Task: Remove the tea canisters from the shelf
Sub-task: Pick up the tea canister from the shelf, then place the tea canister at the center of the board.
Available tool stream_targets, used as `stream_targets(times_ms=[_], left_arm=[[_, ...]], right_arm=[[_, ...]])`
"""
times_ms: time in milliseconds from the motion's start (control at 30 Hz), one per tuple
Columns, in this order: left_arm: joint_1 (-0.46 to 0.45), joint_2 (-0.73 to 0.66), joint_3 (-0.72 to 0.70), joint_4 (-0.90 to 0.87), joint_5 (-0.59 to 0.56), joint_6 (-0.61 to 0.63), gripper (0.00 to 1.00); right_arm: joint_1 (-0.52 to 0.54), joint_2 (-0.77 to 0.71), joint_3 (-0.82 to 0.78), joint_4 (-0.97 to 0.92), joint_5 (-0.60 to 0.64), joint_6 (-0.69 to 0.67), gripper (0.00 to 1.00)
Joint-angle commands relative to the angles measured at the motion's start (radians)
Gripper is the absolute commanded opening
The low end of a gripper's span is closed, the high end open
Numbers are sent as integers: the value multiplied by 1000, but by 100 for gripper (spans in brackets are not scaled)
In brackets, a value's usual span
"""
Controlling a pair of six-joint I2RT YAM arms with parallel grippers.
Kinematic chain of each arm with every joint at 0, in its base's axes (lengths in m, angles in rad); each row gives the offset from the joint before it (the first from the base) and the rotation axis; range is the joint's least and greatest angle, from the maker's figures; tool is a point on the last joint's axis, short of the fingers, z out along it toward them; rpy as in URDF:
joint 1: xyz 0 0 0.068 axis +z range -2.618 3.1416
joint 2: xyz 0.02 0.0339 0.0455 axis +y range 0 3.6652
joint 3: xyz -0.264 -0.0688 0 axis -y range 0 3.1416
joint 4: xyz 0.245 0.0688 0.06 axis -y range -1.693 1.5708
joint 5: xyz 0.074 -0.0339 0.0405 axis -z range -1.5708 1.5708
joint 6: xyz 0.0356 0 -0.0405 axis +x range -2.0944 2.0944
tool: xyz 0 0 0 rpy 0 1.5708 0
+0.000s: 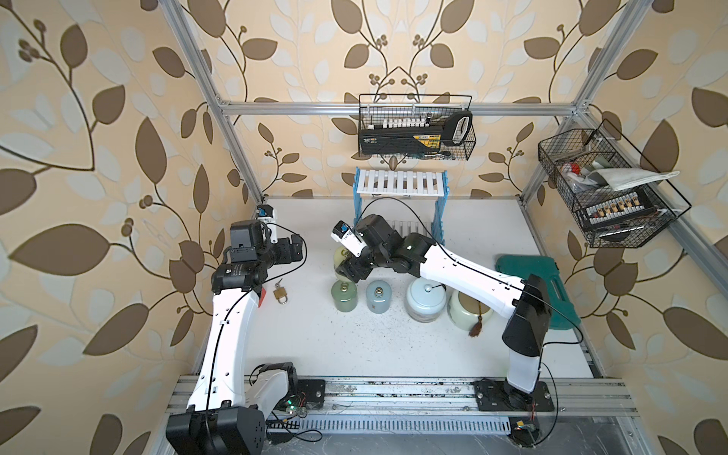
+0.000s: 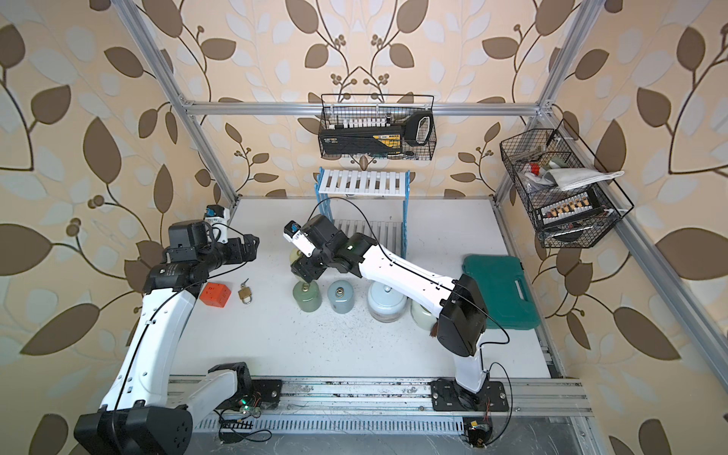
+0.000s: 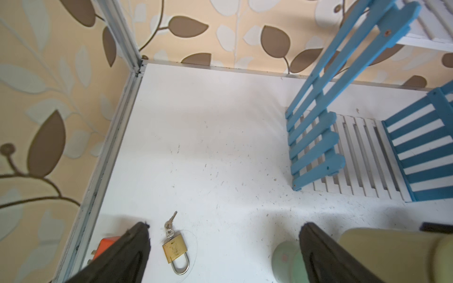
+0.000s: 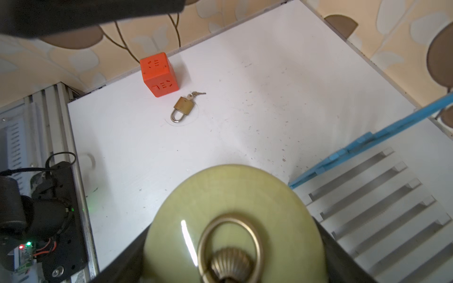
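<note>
- Jaws of the left gripper [image 3: 224, 227] are spread wide with nothing between them, out at 9 o'clock of the table, with a brass padlock [image 1: 280, 293] lying just below.
- Right gripper [image 4: 235, 247] has its jaws clamped on either side of the yellow-green canister [image 4: 232, 191], just off the shelf's front left corner. The canister hangs well above the table.
- 4 more canisters stand in a row on the table at 6 o'clock of the shelf: green [image 1: 344, 295], grey-blue [image 1: 380, 296], pale-blue knobbed jar [image 1: 425, 299] and cream jar [image 1: 468, 311], the last partly under the right arm.
- At 12 o'clock, the shelf [image 1: 402, 183] has a bare top tier. What shows of the lower tier is bare too.
- By my reckoning all 5 are off the shelf. What is left is to set this one down and let go.
</note>
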Motion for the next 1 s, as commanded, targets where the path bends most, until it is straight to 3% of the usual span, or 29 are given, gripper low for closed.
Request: stream_targets(times_ms=[0, 500, 967], left_arm=[[16, -13, 21, 30, -86, -34, 99], [71, 8, 76, -2, -194, -83, 99], [75, 19, 90, -15, -191, -90, 99]], right_arm=[[22, 40, 84, 66, -26, 39, 29], [77, 370, 434, 18, -63, 72, 29], [108, 545, 526, 52, -25, 39, 29]])
